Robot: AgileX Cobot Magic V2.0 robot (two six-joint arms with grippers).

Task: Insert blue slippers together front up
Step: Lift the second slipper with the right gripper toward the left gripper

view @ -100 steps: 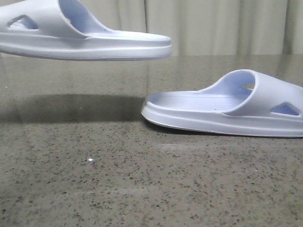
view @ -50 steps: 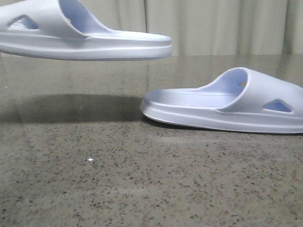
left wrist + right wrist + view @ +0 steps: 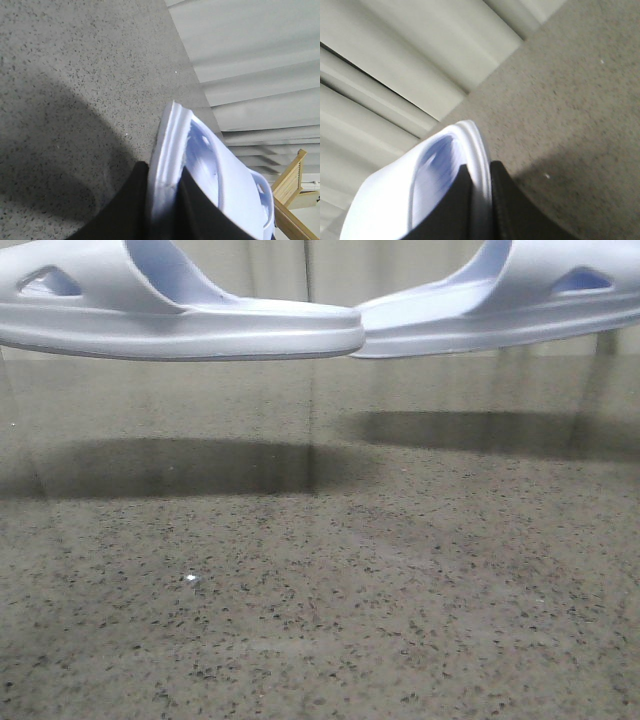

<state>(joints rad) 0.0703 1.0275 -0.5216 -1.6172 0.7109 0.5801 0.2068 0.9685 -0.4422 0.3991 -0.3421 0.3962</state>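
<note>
Speckled table (image 3: 300, 600) below, both slippers are held aloft, left gripper (image 3: 162, 200) clamped on left slipper (image 3: 180, 315), right gripper (image 3: 480, 200) on right slipper (image 3: 500, 305) at 3 o'clock; heels nearly touching, so a bump could twist either in its thin edge grip.

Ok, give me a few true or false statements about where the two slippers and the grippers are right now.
1. Both slippers are off the table. True: the left slipper and the right slipper hang above their shadows.
2. The right slipper rests on the table. False: it is raised, heel end tilted slightly down.
3. The left gripper is shut on a slipper's sole edge. True.
4. The right gripper is open and holds nothing. False: it clamps the other slipper's edge.
5. The slippers' heel ends meet near the middle of the front view. True.
</note>
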